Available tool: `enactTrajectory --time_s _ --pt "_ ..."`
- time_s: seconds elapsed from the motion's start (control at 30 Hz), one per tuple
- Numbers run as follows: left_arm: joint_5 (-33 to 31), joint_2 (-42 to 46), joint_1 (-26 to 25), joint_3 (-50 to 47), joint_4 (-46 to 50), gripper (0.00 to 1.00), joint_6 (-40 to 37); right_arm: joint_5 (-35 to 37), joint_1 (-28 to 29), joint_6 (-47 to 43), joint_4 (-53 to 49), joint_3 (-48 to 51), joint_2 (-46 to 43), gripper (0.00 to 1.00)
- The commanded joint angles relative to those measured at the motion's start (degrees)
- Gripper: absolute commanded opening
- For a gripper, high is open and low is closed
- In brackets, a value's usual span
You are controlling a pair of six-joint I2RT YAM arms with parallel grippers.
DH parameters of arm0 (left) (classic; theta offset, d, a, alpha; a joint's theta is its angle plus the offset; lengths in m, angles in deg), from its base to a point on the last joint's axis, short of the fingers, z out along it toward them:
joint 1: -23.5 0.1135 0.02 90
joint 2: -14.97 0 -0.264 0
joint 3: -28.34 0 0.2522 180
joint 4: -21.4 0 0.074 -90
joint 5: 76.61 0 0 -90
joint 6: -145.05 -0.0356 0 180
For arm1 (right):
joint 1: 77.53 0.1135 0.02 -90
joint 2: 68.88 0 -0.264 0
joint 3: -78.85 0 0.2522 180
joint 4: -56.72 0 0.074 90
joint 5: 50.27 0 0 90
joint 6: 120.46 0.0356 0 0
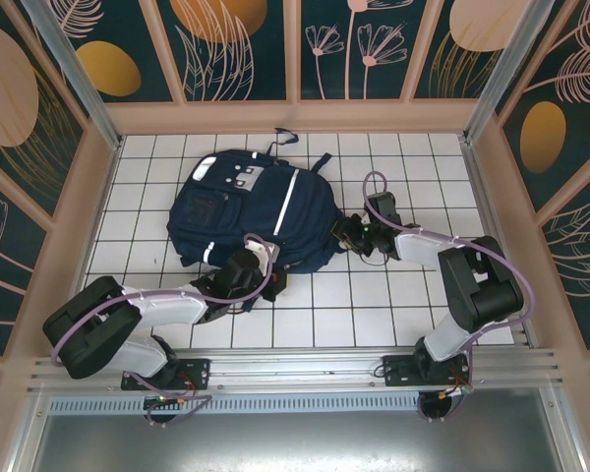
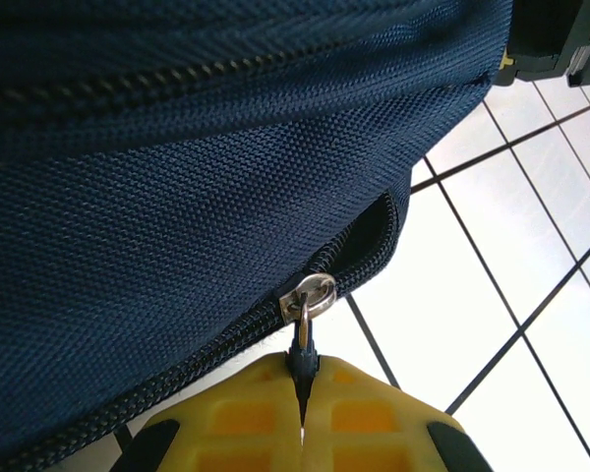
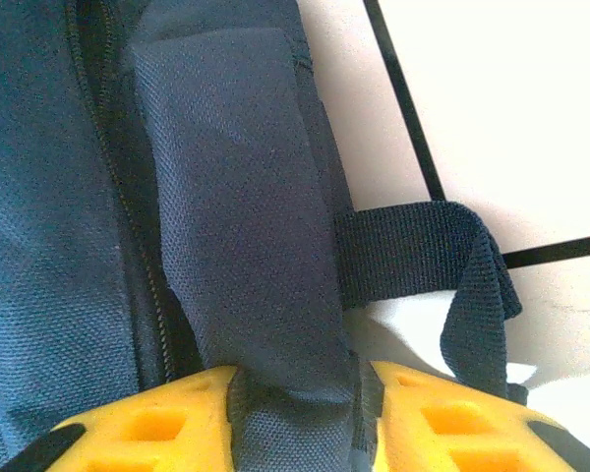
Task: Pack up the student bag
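The student bag (image 1: 251,211), a large navy backpack with white stripes, lies flat on the white tiled table (image 1: 393,305). At its near edge my left gripper (image 1: 257,267) is shut on the black zipper pull (image 2: 302,359), which hangs from a silver slider (image 2: 310,296); its yellow fingers (image 2: 246,418) meet around it. The zip (image 2: 369,241) gapes slightly past the slider. At the bag's right side my right gripper (image 1: 346,236) is partly open around a padded navy strap (image 3: 241,226), which is bunched between its yellow fingers (image 3: 147,428). A black webbing loop (image 3: 472,285) runs beside it.
Wooden walls with dark floral panels enclose the table on three sides. Bare white tiles lie to the right of the bag (image 2: 482,285) and in front of it. Both arm bases sit on the metal rail (image 1: 295,369) at the near edge.
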Motion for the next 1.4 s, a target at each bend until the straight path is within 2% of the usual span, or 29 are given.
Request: enactTrajectory --time_s 0.0,0.13,0.27,0.3,0.33,0.43,0.47,0.73,0.8,0.97,1.17,1.37 --pt "-1.36 1.04 -0.21 -0.06 0.59 0.00 -1.25 0.70 -0.16 -3.91 -0.26 -2.53 -2.17 0.48" --pt "-1.14 0.53 -0.24 0.15 0.29 0.00 -1.25 -0.32 -0.94 -6.47 -3.69 -6.13 1.47 0.60" --pt "-1.30 0.29 -0.24 0.43 0.36 0.00 -1.43 -3.26 -1.35 -8.27 -2.95 -9.21 7.35 0.61" --pt "-1.53 0.17 -0.25 0.23 0.39 0.00 -1.48 -4.38 -1.34 -8.67 -2.33 -9.75 8.42 0.57" --pt "-1.80 0.07 -0.16 0.29 0.45 0.00 -1.52 -4.75 -1.31 -8.81 -2.08 -10.22 9.50 0.48" --pt "-1.81 -0.68 0.37 0.78 0.76 0.00 -1.60 -2.70 -1.58 -7.58 -1.52 -9.21 9.52 0.08" --pt "-1.84 -1.09 0.76 1.34 1.17 0.00 -1.76 -1.71 -1.78 -6.89 -1.48 -8.30 8.76 0.00" --pt "1.60 -6.87 5.09 7.44 2.05 0.00 -3.54 3.38 -1.48 1.89 1.60 5.64 -4.69 0.00" --pt "2.13 -8.09 5.59 9.39 2.48 0.00 -4.12 5.05 0.23 4.07 1.81 9.10 -8.00 0.00" --pt "3.29 -9.52 6.30 13.36 4.34 0.00 -5.25 9.59 8.88 11.17 1.91 13.59 -12.26 0.00" --pt "3.04 -5.00 7.33 11.98 6.65 0.00 -5.30 13.66 15.87 19.15 4.46 14.49 -13.02 0.00" --pt "6.31 3.37 7.26 4.56 6.79 0.00 -1.49 16.25 16.05 21.75 4.39 12.79 -11.23 0.00"
